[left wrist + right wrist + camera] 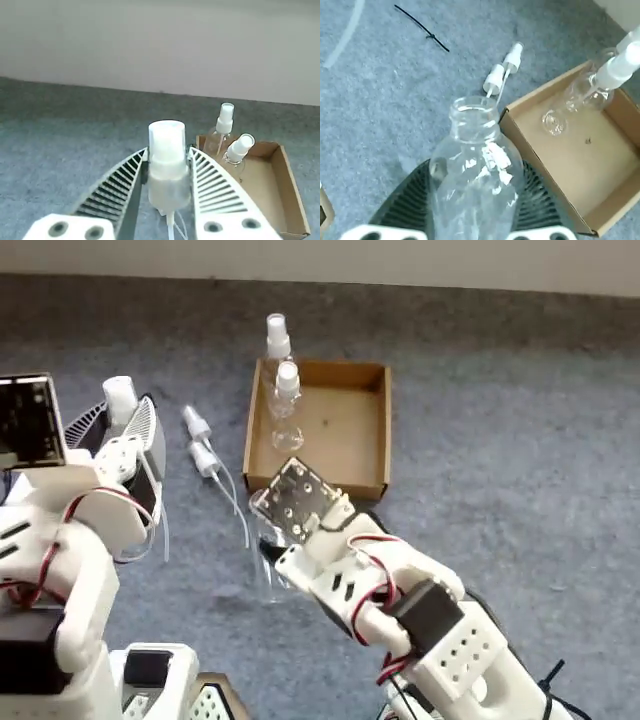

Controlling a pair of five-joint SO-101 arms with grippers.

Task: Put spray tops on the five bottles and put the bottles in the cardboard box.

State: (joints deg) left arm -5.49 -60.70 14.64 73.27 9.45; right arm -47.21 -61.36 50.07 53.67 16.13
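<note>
The left gripper (167, 152) is up above the left side of the grey table (520, 440). It is pinching a white spray top (166, 135) between its two fingers, and the thin tube of the spray top is hanging down below them. The right gripper (476, 167) is sitting just in front of the near left corner of the cardboard box (365, 430). Its fingers are squeezing a clear bottle (470, 130) from both sides. This bottle is standing up with its mouth open, and it is wearing no top. One bottle with a top (287, 405) is standing inside the box, close to the left wall. Another bottle with a top (278, 337) is standing at the far left corner of the box, and I cannot tell if it is inside the box or just behind it. Two more spray tops (200, 440) are lying on the table just to the left of the box, side by side, with their long tubes pointing toward the arms. A thin black tie (420, 22) is lying on the table too, well away from the box.
</note>
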